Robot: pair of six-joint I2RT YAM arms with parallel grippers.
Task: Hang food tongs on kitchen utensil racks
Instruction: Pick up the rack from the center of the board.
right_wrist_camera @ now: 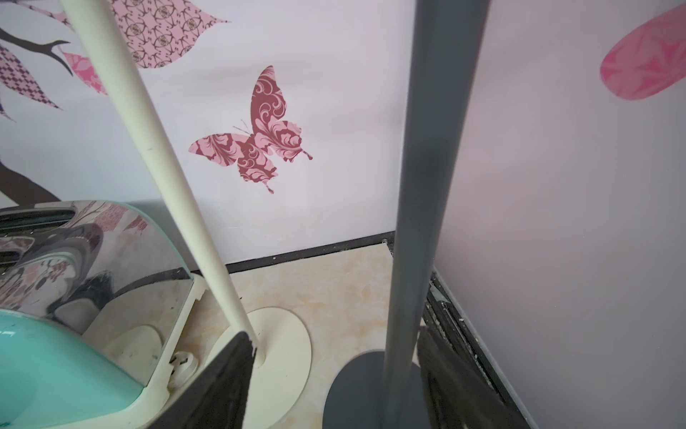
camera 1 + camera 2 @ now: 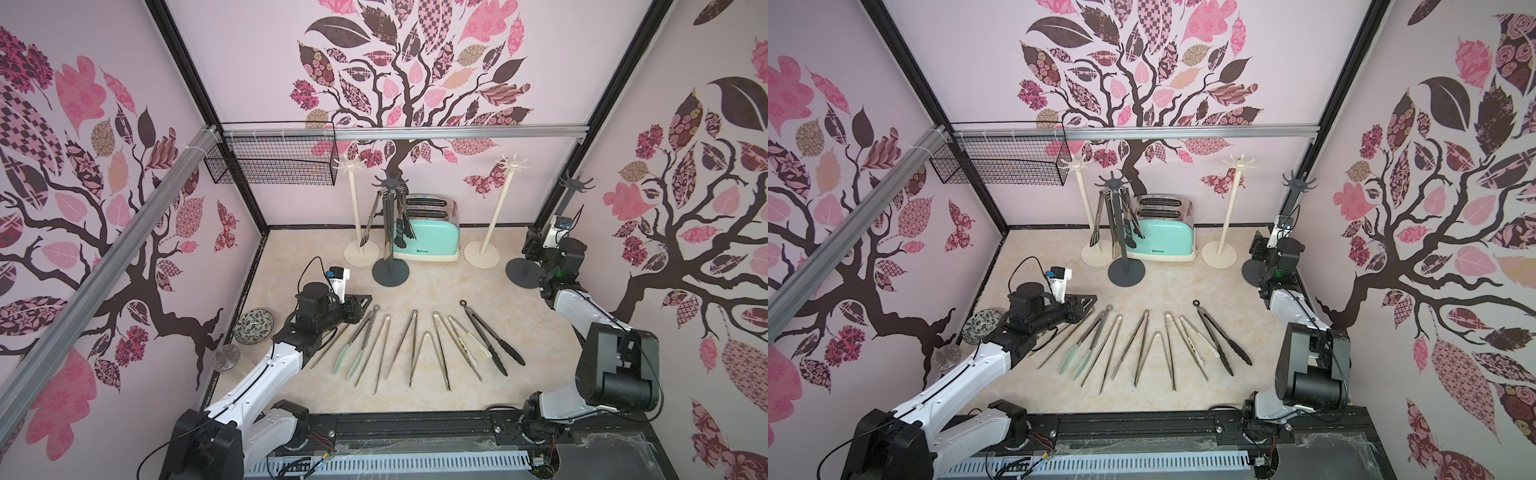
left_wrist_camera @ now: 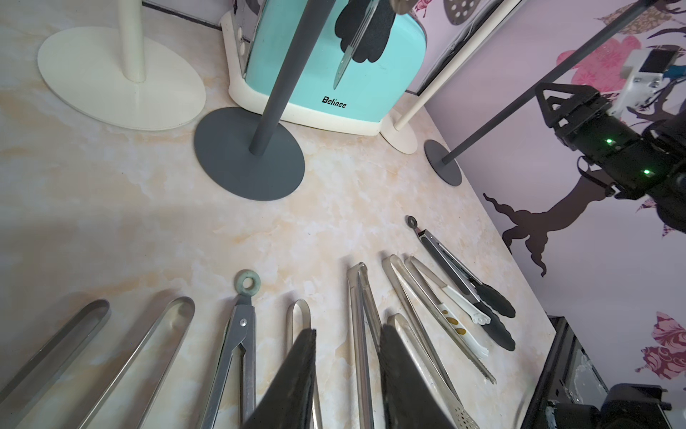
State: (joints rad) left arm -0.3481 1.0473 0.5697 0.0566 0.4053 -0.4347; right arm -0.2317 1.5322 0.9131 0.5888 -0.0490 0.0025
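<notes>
Rightward, right fingers (image 1: 230, 379) straddle grey rack pole (image 1: 427, 185) beside wall (image 1: 557, 223).

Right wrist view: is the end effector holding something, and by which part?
Nothing seems held: the right end effector stands open around the grey rack pole, well above its base.

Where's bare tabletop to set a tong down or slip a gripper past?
Bare: the band between the fanned tongs and the central dark grey rack; the back-left corner beside the left cream rack. Crowded: the fan itself, and the back row around the toaster.
</notes>
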